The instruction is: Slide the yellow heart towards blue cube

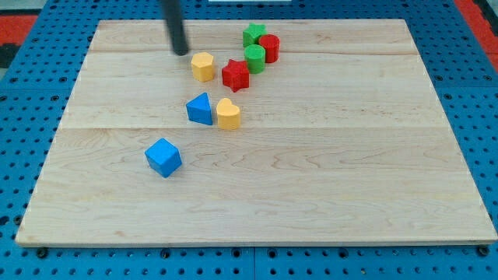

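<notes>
The yellow heart (228,113) lies near the board's middle, just to the right of a blue triangular block (200,109). The blue cube (163,157) sits below and to the left of them, a short way apart. My tip (180,53) is at the upper part of the board, just left of a yellow hexagonal block (203,67), and well above the yellow heart and the blue cube. It touches no block.
A red star (235,75) lies right of the yellow hexagon. Above it cluster a green cylinder (254,57), a red cylinder (269,47) and a green block (253,35). The wooden board (350,171) rests on a blue pegboard surface (23,93).
</notes>
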Robot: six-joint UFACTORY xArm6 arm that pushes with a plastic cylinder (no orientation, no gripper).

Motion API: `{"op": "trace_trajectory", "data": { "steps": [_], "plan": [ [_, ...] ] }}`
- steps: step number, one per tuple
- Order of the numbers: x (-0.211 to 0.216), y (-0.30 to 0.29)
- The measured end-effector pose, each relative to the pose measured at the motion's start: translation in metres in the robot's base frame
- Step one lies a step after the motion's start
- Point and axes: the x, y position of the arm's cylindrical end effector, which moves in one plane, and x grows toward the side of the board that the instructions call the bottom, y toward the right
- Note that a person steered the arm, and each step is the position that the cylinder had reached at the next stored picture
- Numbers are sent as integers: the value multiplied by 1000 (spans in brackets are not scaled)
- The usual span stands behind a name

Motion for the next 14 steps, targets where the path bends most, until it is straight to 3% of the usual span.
{"op": "trace_trajectory", "data": {
  "steps": [1,2,3,4,5,6,8,10,11,13,14],
  "plan": [
    [57,28],
    [76,12],
    [74,20],
    [21,32],
    [29,-15],
    [79,-34],
    [152,39],
    [162,-22],
    [155,60],
    [171,107],
    [169,184]
  ]
}}
